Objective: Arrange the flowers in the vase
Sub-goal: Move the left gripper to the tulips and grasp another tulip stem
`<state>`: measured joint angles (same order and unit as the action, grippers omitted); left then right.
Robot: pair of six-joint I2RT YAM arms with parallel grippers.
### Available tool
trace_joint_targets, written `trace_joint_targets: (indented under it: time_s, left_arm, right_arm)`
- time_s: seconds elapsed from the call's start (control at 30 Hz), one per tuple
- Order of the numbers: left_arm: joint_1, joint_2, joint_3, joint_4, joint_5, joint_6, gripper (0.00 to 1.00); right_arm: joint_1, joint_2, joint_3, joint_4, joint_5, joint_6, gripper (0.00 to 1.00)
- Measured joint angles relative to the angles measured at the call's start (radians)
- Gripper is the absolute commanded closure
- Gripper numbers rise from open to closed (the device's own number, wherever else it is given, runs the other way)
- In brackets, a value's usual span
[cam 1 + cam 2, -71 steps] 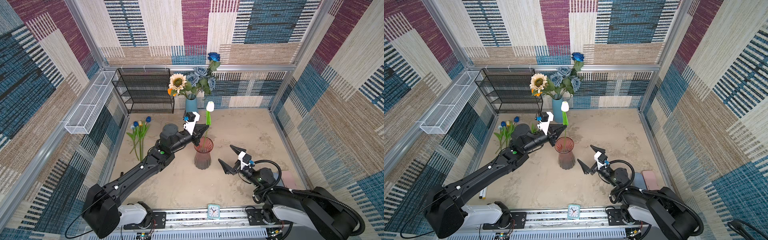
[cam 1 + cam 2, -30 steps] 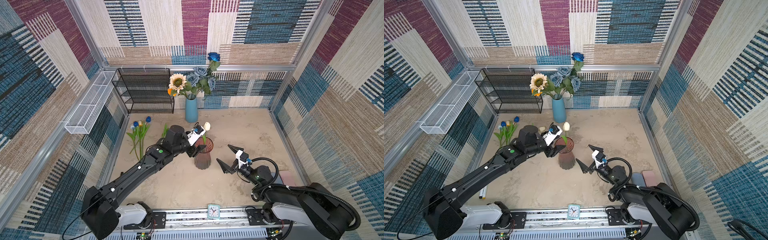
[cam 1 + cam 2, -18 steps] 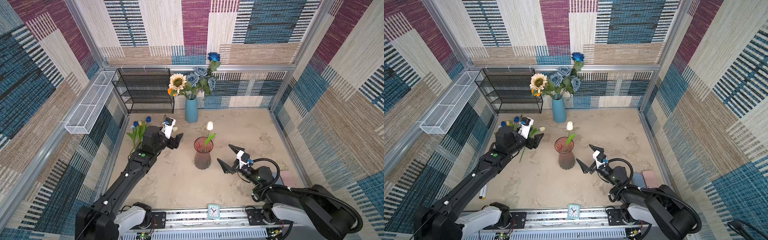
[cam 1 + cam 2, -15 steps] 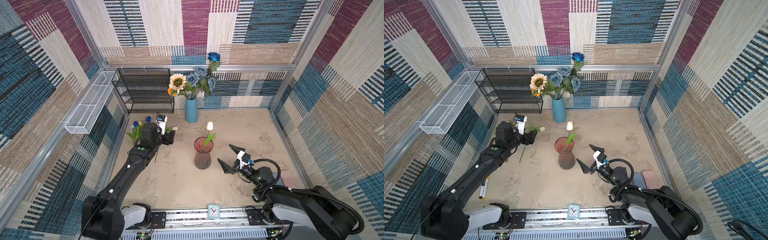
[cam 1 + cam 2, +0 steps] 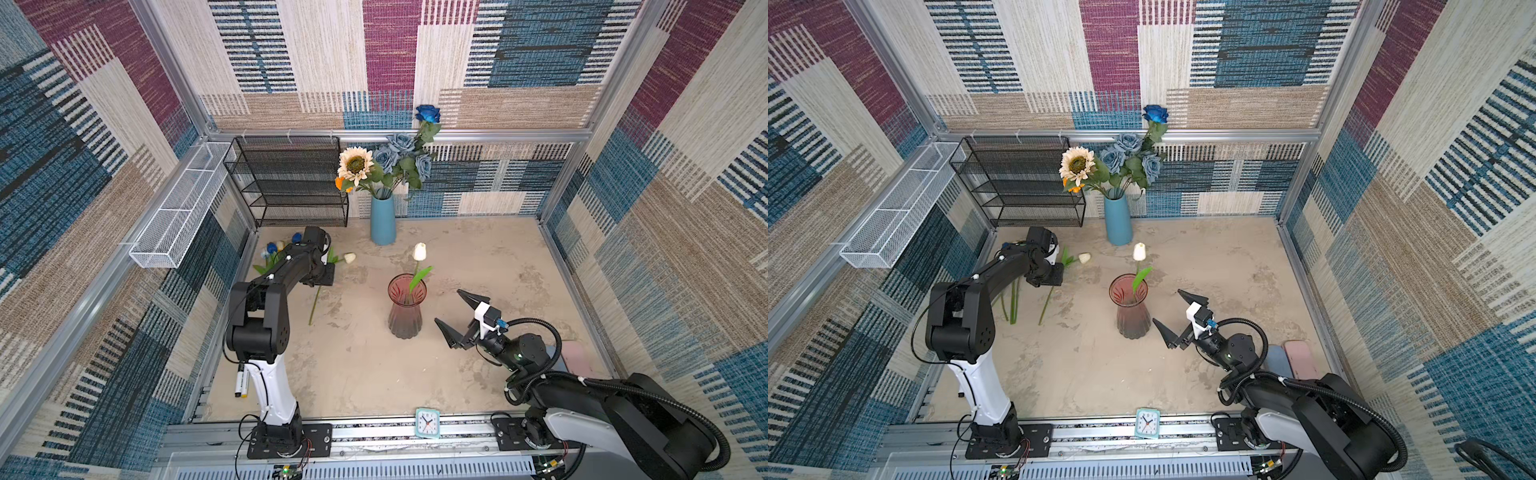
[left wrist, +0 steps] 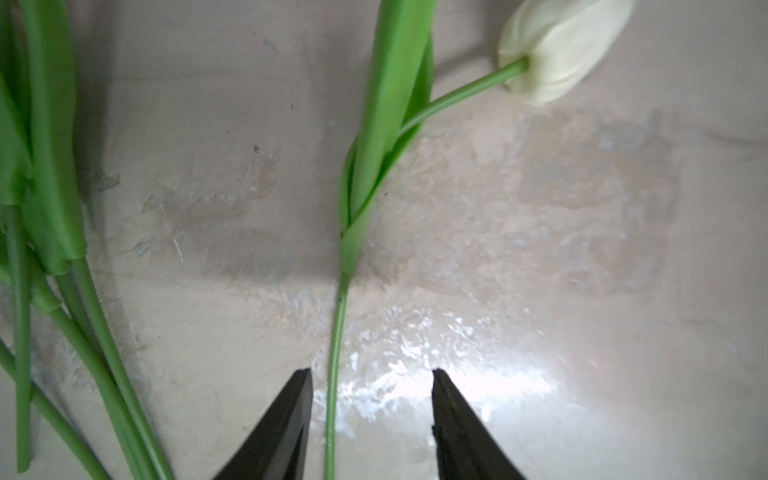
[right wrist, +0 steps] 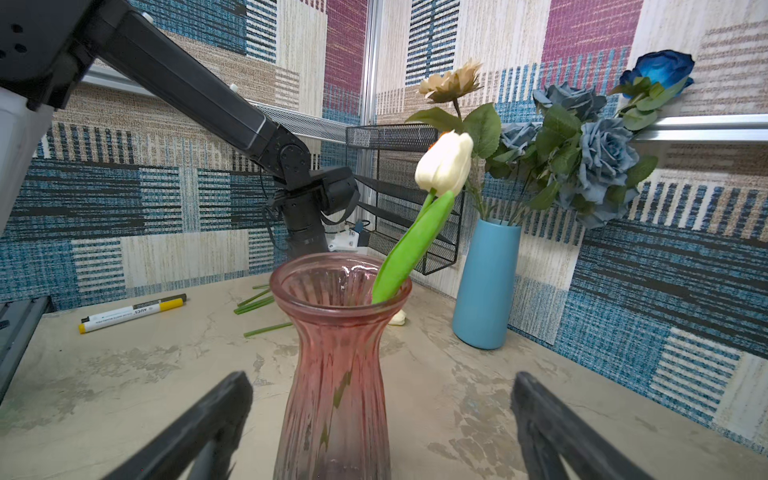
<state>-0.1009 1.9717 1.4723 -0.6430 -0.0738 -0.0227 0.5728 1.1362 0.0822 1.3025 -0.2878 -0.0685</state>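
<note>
Tulip stem (image 6: 337, 332) between parted jaws of left hand (image 6: 370, 372) | right hand (image 5: 448, 305) wide open

You have a ribbed pink glass vase (image 5: 404, 322) upright mid-table, with one white tulip (image 5: 419, 252) in it. To its left a cream-white tulip (image 6: 561, 45) lies flat, and further green-stemmed tulips (image 5: 272, 249) lie bunched near the wall. At the back, a cream sunflower (image 5: 355, 164), dusty-blue roses (image 5: 399, 145) and a deep-blue rose (image 5: 428, 113) stand in a tall blue vase (image 5: 382, 222).
</note>
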Motion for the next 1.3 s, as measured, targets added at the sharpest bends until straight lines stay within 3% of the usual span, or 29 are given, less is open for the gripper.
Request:
trace_joint_targets:
  time_s: [0.23, 0.43, 0.5, 0.73, 0.9, 1.1, 1.3]
  left_arm:
    - [0.007, 0.092, 0.068, -0.074, -0.008, 0.029, 0.52]
    - [0.008, 0.142, 0.100, -0.088, -0.008, 0.045, 0.69]
    - [0.008, 0.150, 0.109, -0.088, -0.009, 0.045, 0.80]
    - [0.006, 0.154, 0.109, -0.071, -0.024, 0.049, 0.99]
    - [0.006, 0.133, 0.081, -0.050, -0.024, 0.051, 1.00]
    - [-0.001, 0.013, -0.070, -0.029, -0.014, 0.041, 1.00]
    - [-0.045, -0.333, -0.390, 0.167, 0.060, -0.026, 1.00]
  right_arm:
    - [0.000, -0.013, 0.000, -0.019, 0.000, -0.005, 0.00]
    - [0.000, -0.011, 0.000, -0.020, 0.000, -0.005, 0.00]
    - [0.000, -0.015, 0.000, -0.020, 0.001, -0.005, 0.00]
    - [0.000, -0.022, -0.003, -0.021, 0.004, -0.005, 0.00]
    - [0.000, -0.025, -0.003, -0.021, 0.011, -0.004, 0.00]
    - [0.000, -0.036, -0.005, -0.022, 0.012, -0.004, 0.00]
    - [0.000, -0.048, -0.012, -0.022, 0.026, -0.004, 0.00]
